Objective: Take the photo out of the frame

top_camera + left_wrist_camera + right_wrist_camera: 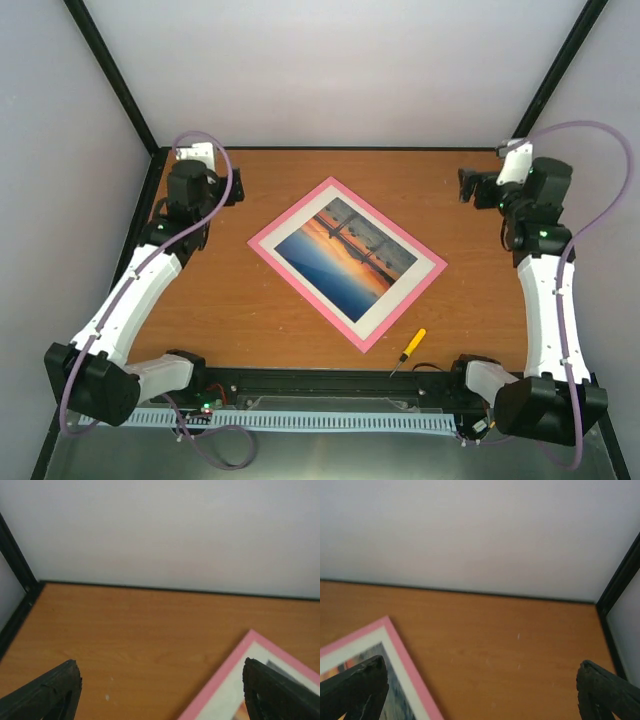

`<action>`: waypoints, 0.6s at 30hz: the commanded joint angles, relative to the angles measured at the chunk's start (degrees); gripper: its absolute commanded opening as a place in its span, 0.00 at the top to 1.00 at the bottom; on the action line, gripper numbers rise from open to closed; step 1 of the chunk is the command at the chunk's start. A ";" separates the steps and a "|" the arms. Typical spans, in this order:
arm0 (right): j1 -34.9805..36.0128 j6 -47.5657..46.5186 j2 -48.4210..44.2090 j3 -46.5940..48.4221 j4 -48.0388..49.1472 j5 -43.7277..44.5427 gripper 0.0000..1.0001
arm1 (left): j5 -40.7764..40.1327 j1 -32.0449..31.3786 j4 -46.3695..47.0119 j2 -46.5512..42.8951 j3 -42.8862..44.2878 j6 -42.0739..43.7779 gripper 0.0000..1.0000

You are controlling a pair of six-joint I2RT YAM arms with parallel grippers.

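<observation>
Photo [345,250] lies in frame [293,213], whose edges sit well apart from both wide-open, empty jaws.

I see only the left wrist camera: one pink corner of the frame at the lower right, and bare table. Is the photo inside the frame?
Observer: Yes. In the top view the photo lies face up inside the frame, with a white mat around it.
Operator: Where is the right gripper?
Observer: The right gripper is open, beyond the frame's far right side and apart from it.
Operator: Is anything else lying nearby?
Observer: A screwdriver with a yellow handle lies beside the frame's near corner, not touching it.
</observation>
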 commanded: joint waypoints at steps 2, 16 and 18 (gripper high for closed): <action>2.53 -2.66 -2.17 -8.11 0.27 0.24 0.00 | 9.58 -2.87 0.39 0.03 -5.10 -2.25 0.16; 7.43 -24.87 -2.55 -14.18 -20.32 -8.99 0.11 | 22.92 -28.71 -0.26 12.22 -10.84 -7.26 0.37; 7.82 -28.54 -2.21 -13.84 -24.72 -9.85 0.17 | 24.92 -30.90 0.28 13.51 -11.66 -7.55 0.40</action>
